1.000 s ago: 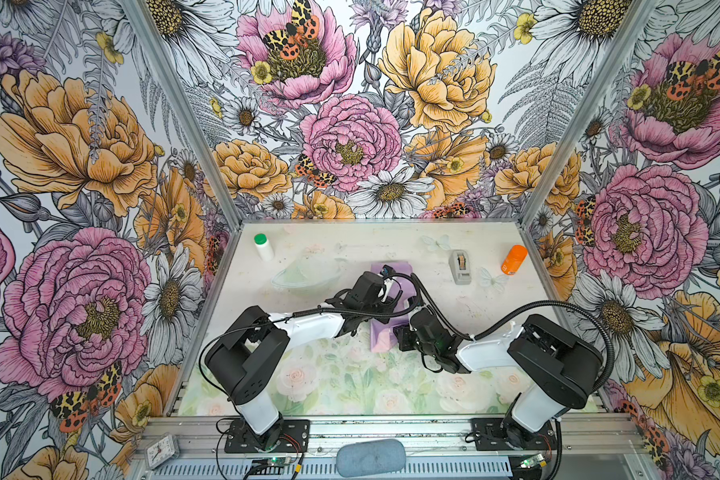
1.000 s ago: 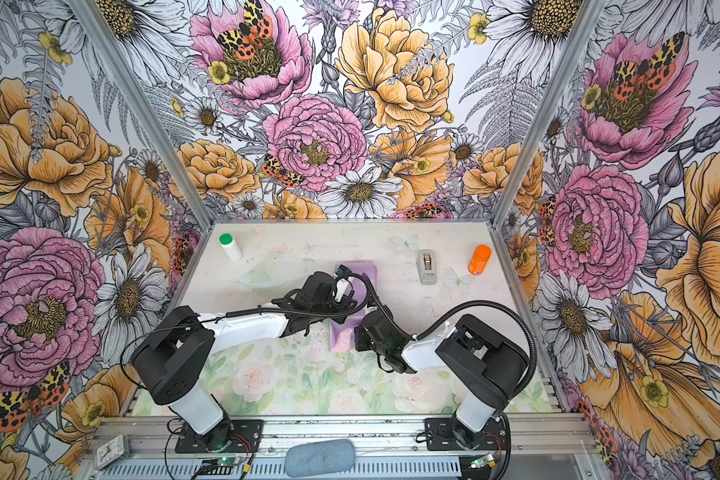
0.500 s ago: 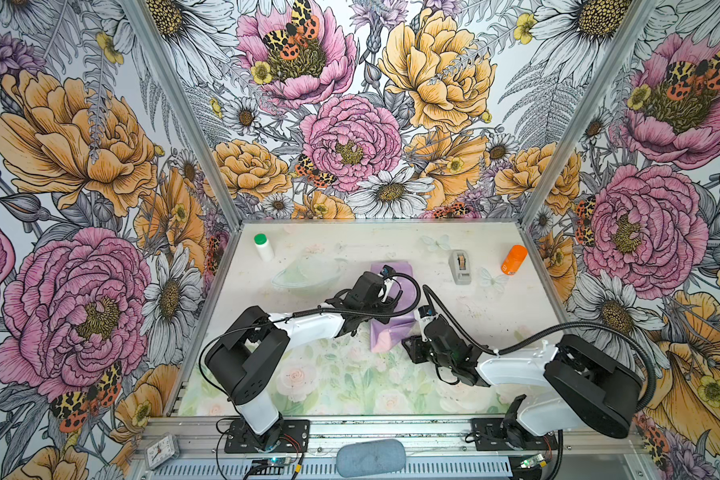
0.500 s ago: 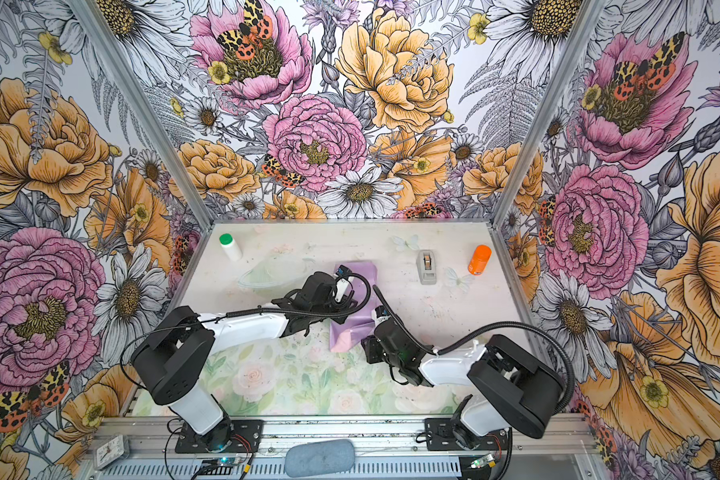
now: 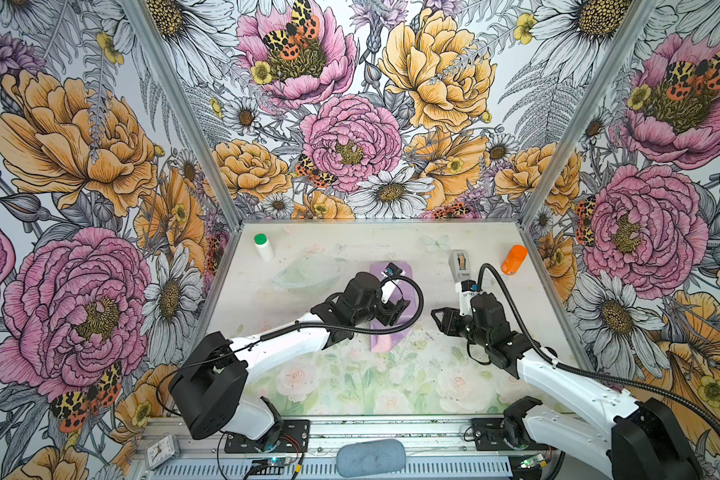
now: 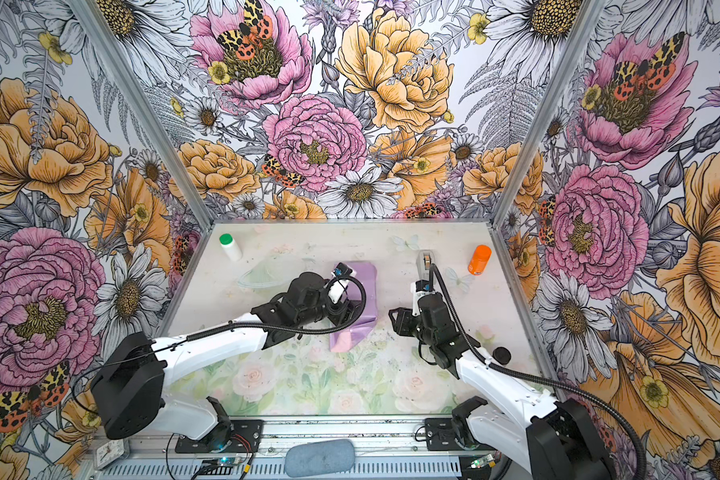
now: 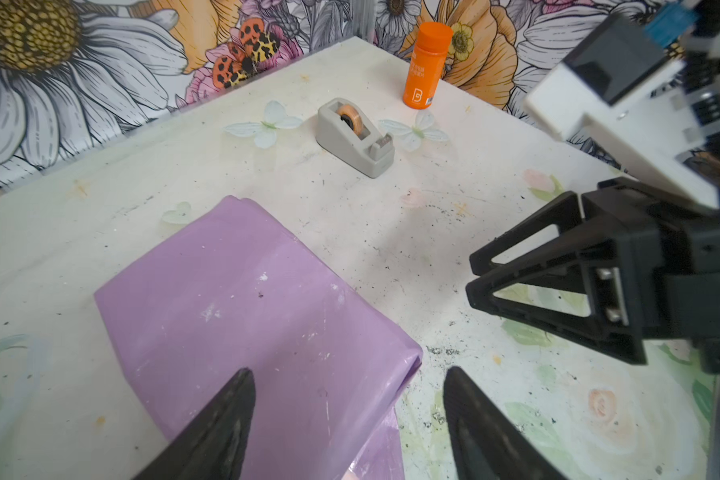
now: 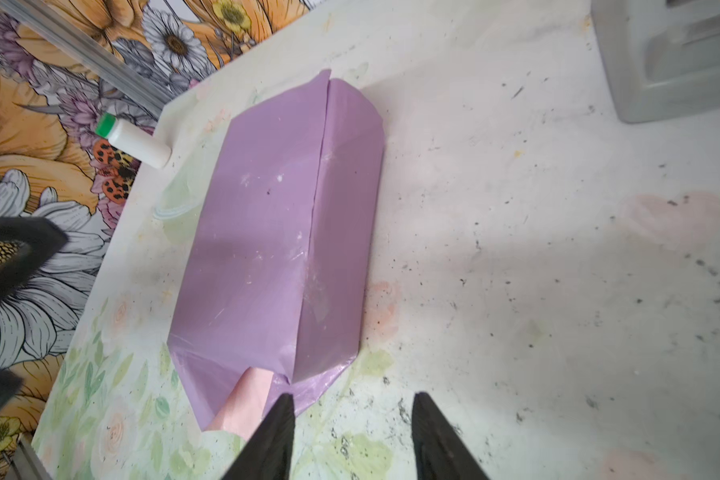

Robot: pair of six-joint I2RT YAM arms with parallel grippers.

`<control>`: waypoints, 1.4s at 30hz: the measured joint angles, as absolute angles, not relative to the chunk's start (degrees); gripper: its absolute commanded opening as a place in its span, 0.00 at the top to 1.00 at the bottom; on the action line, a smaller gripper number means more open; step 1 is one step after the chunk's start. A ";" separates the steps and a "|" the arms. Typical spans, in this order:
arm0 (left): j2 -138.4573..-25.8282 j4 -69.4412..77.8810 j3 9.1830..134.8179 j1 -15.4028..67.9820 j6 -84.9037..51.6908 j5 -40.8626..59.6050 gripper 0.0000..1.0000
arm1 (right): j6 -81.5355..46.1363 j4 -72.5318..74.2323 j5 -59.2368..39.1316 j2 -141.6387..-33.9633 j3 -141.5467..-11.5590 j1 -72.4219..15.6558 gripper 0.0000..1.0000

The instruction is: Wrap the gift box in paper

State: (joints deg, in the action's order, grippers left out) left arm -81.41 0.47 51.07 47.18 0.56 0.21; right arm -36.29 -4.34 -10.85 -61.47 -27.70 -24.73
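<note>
The paper [image 5: 393, 340] [image 6: 353, 336] lies folded into a lilac parcel mid-table, with a seam running along its top [image 8: 267, 232]. At its near end a loose flap shows its pale pink underside [image 8: 247, 402]. The gift box is hidden inside the wrapping. My left gripper [image 5: 395, 316] [image 6: 346, 313] [image 7: 348, 372] hovers open over the parcel's near right corner, holding nothing. My right gripper [image 5: 436, 320] [image 6: 392, 318] [image 8: 354, 398] [image 7: 470, 275] is open too. It stands clear of the parcel on its right, over bare table beside the flap.
A grey tape dispenser [image 5: 458, 266] [image 7: 352, 137] and an orange bottle [image 5: 514, 259] stand at the back right. A white bottle with a green cap [image 5: 263, 247] stands at the back left. A clear plastic dish [image 5: 308, 274] sits left of the parcel. A small black cap [image 6: 501, 355] lies by the right arm.
My right gripper has drawn back to the right, off the parcel, and opened. My left gripper has opened above the parcel while rising.
</note>
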 measured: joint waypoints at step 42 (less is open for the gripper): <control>-87.11 29.45 20.80 45.98 -36.58 0.75 0.54 | -28.53 -13.06 -18.04 -88.95 -49.41 -26.35 0.43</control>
